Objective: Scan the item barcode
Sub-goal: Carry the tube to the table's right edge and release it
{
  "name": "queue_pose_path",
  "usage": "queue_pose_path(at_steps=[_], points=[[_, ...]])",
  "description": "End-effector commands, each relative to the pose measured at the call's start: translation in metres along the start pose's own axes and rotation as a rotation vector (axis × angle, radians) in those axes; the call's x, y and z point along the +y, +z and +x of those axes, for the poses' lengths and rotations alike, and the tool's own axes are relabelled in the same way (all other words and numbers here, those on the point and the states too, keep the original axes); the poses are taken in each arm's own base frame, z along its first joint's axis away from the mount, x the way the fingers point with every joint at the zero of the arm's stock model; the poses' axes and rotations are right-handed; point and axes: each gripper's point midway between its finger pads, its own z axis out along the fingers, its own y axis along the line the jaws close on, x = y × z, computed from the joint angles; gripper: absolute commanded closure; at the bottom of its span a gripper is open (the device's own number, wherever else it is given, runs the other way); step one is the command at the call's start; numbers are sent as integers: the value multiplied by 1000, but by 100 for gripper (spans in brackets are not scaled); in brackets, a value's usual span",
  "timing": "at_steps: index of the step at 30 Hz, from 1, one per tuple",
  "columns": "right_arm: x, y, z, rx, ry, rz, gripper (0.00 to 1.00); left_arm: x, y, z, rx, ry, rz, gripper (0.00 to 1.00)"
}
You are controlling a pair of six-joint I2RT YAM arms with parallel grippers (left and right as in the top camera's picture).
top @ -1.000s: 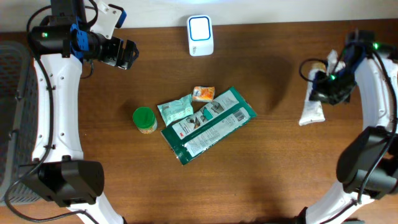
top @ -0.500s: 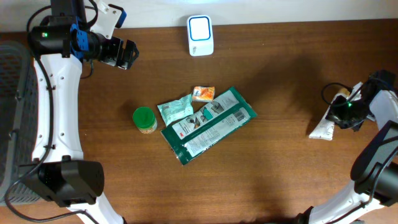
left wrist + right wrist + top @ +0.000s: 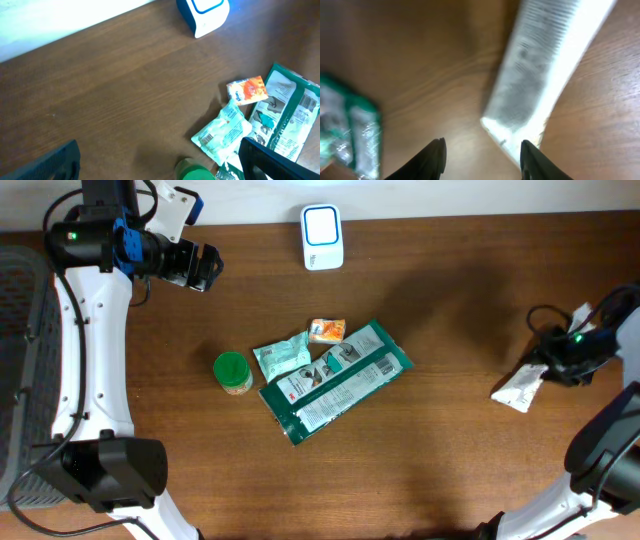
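Overhead: one white pouch (image 3: 518,388) is falling toward the table near its right edge, just beside the right gripper (image 3: 556,366), long axis slanting toward it, well apart from the one scanner (image 3: 322,237) and the left gripper (image 3: 203,267). Right wrist: the fingers stand apart, clamping nothing, with the pouch just ahead. Left wrist: the fingers are spread wide and empty; the scanner and four more items show, namely one green jar (image 3: 192,171), one orange packet (image 3: 246,90), one small green pouch (image 3: 225,134) and one large green pack (image 3: 290,115).

I have open table (image 3: 450,430) between the heaped packets (image 3: 336,383) mid-table and the white pouch (image 3: 519,387) at right; the scanner (image 3: 322,237) stands at the far edge.
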Motion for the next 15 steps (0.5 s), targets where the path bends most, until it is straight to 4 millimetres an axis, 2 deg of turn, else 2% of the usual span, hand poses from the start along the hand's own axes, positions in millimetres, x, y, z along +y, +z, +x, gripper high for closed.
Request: queue_pose_path(at_steps=[1,5,8,11,15], points=[[47,-52,-2,-99,-162,-117,54,1,0,1,2,14,0,1],[80,-83,16,-126,-234,-161,52,1,0,1,2,14,0,1],[105,-94,36,-136,-303,-177,51,1,0,1,2,13,0,1],[129,-93,54,-112,-376,-184,47,1,0,1,2,13,0,1],[163,-74,74,-44,-477,-193,43,1,0,1,2,14,0,1]])
